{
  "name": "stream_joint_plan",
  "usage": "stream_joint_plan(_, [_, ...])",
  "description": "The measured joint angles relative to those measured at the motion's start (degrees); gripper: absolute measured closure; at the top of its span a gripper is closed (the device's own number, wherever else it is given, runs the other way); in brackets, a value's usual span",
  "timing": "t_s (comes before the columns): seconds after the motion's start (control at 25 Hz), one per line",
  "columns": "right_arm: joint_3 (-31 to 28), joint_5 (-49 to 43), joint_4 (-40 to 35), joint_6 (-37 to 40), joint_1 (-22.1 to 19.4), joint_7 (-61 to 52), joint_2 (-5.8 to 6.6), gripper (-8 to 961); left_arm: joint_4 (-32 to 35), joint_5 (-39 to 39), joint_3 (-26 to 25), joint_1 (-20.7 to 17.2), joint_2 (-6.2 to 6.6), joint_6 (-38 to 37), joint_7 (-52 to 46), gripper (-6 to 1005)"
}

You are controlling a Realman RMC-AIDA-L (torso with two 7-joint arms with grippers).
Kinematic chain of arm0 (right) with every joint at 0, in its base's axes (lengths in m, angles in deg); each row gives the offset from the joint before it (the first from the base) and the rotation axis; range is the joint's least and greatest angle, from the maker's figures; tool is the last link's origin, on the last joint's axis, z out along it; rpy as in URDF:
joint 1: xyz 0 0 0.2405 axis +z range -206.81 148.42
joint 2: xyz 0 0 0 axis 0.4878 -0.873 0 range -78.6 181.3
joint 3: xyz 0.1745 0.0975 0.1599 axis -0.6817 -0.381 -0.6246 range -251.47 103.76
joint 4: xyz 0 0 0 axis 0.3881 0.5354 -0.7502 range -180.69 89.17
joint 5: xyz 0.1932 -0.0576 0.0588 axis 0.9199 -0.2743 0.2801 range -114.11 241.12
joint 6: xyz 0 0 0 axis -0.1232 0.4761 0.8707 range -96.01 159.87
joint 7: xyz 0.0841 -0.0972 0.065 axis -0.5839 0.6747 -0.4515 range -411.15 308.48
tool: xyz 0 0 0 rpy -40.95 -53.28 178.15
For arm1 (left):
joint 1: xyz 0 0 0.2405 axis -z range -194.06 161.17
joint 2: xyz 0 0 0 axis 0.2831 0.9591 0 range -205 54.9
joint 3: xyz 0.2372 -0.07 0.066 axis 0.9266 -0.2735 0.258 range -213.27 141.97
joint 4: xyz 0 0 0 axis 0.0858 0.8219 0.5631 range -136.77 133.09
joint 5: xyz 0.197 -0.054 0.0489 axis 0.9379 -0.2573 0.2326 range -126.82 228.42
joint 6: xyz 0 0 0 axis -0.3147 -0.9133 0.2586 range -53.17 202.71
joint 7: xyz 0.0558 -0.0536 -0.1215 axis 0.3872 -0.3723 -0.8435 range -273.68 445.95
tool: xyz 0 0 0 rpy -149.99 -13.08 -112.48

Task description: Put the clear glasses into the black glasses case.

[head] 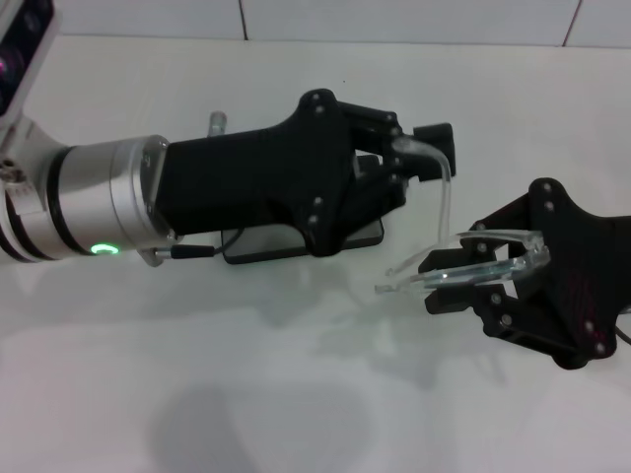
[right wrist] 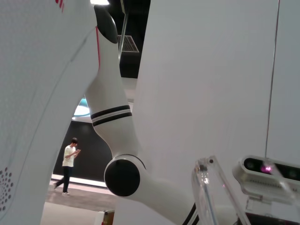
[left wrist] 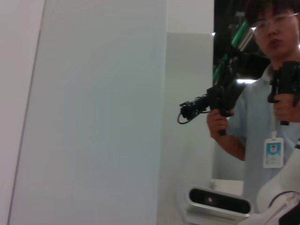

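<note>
In the head view the clear glasses [head: 480,258] hang above the table between both grippers. My right gripper [head: 465,283] reaches in from the right and is shut on the front part of the glasses. One thin clear arm [head: 447,192] curves up and back to my left gripper [head: 410,149], whose fingers are closed on its tip. The black glasses case [head: 258,248] lies on the table under the left gripper, mostly hidden, so I cannot tell whether it stands open. In the right wrist view a clear edge of the glasses [right wrist: 209,193] shows close up.
The white table [head: 296,394] spreads in front of the case and grippers, with a tiled wall behind it. The left wrist view shows a wall panel and a person [left wrist: 272,93] holding hand controllers.
</note>
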Motion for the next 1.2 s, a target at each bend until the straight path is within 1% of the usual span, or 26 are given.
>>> stream_joint_plan(0.4, [0.0, 0.22, -0.01, -0.85, 0.02, -0.02, 0.02, 813, 4.22, -0.05, 3.06, -1.79, 0.06, -0.53, -0.31, 936])
stream_joint_plan(0.6, [0.02, 0.28, -0.01, -1.77, 0.02, -0.02, 0.01, 811, 4.39, -0.06, 3.09, -1.96, 0.2, -0.54, -0.35, 936])
stream_joint_plan(0.68, [0.18, 0.28, -0.01, -1.81, 0.02, -0.03, 0.01, 811, 4.64, -0.15, 2.14, -2.48, 0.21, -0.54, -0.07, 936])
stream_joint_plan(0.8, [0.32, 0.04, -0.23, -1.99, 0.08, -0.96, 0.1, 809, 5.1, -0.37, -1.65, -3.65, 0.15, -0.13, 0.12, 936])
stream_joint_plan(0.92, [-0.06, -0.35, -0.83, -3.11, 0.08, -3.75, 0.54, 808, 4.86, -0.09, -7.43, -5.08, 0.35, 0.44, -0.45, 936])
stream_joint_plan(1.04, [-1.36, -1.4, -2.46, -5.26, 0.04, -8.08, 1.11, 807, 4.7, 0.73, -12.24, -7.65, 0.53, 0.54, -0.54, 936])
stream_joint_plan(1.08, [-1.36, -1.4, -2.46, -5.26, 0.04, -8.08, 1.11, 807, 4.81, 1.17, -13.53, -8.75, 0.63, 0.56, -0.54, 936])
stream_joint_plan(1.12, [-2.38, -3.88, -6.59, -9.18, 0.2, -16.04, 1.78, 806, 4.9, 1.73, -14.69, -9.9, 0.7, 0.58, -0.55, 936])
stream_joint_plan(1.16, [-2.49, -4.58, -7.6, -10.07, 0.3, -17.83, 1.9, 806, 5.01, 2.39, -15.53, -11.06, 0.75, 0.58, -0.55, 936])
stream_joint_plan(1.2, [-2.68, -7.54, -11.43, -13.38, 0.81, -23.88, 2.26, 806, 5.08, 2.8, -16.23, -12.07, 0.78, 0.58, -0.56, 936])
